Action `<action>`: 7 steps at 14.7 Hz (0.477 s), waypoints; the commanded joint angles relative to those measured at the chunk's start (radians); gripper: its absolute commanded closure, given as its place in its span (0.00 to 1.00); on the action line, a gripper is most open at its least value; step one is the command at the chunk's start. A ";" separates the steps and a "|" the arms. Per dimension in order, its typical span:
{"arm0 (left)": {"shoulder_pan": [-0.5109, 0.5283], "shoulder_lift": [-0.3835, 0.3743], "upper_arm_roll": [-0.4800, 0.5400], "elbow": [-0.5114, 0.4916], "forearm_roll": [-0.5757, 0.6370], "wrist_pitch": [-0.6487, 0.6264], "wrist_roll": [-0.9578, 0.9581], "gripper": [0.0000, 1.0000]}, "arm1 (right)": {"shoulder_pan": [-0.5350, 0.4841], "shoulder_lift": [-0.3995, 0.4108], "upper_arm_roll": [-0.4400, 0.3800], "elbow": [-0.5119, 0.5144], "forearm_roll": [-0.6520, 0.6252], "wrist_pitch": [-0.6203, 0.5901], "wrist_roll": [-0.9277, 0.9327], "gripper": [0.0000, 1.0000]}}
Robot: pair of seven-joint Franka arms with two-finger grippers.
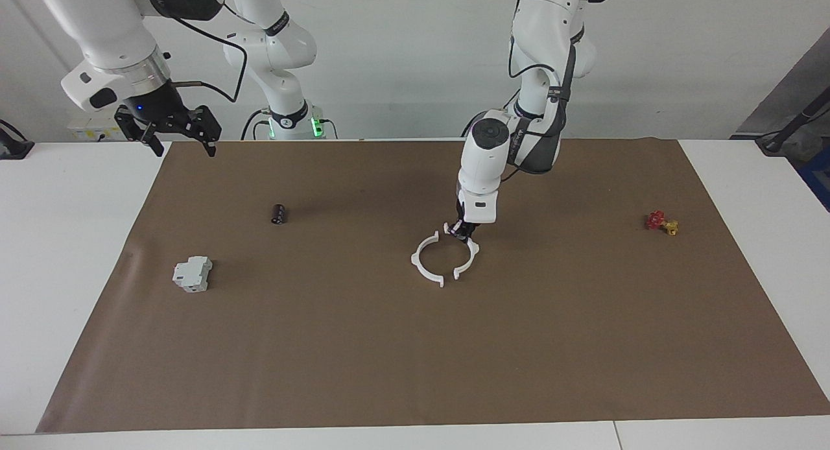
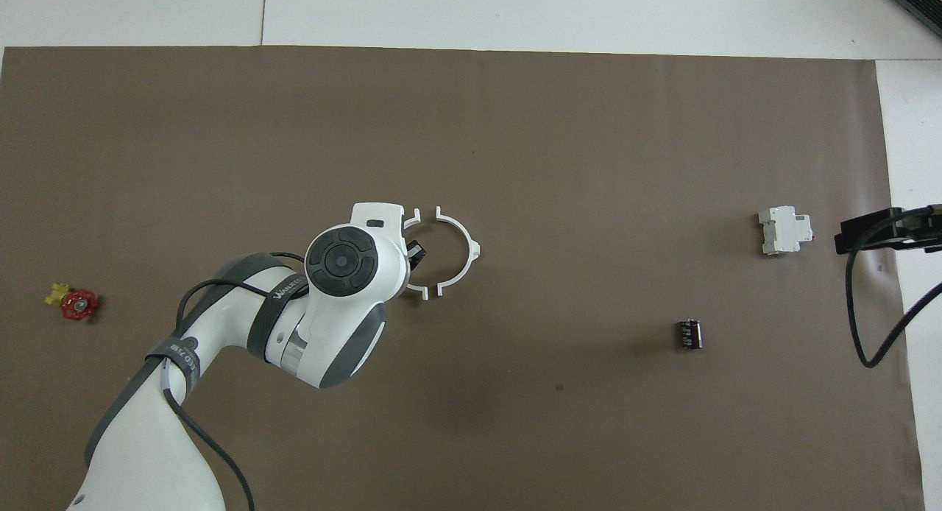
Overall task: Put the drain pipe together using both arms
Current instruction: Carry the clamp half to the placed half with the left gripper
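gripping one white half-ring (image 1: 468, 254) near the mat's middle, the left gripper (image 1: 462, 230) holds it just beside the other half-ring (image 1: 425, 263); the right gripper (image 1: 175, 133) waits, fingers open, over the desk (image 1: 71, 242) edge.

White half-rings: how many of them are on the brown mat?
2. One half-ring lies free mid-mat. The other half-ring is beside it toward the left arm's end, gripped by the left gripper, end tabs nearly meeting. None seems hidden.
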 commanded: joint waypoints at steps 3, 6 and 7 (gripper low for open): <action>-0.014 -0.010 0.013 -0.051 0.013 0.082 -0.032 1.00 | -0.006 -0.028 0.005 -0.033 -0.009 0.018 0.011 0.00; -0.014 0.014 0.013 -0.049 0.013 0.114 -0.033 1.00 | -0.006 -0.028 0.005 -0.033 -0.009 0.018 0.009 0.00; -0.017 0.016 0.013 -0.047 0.013 0.117 -0.032 1.00 | -0.006 -0.028 0.005 -0.033 -0.009 0.018 0.009 0.00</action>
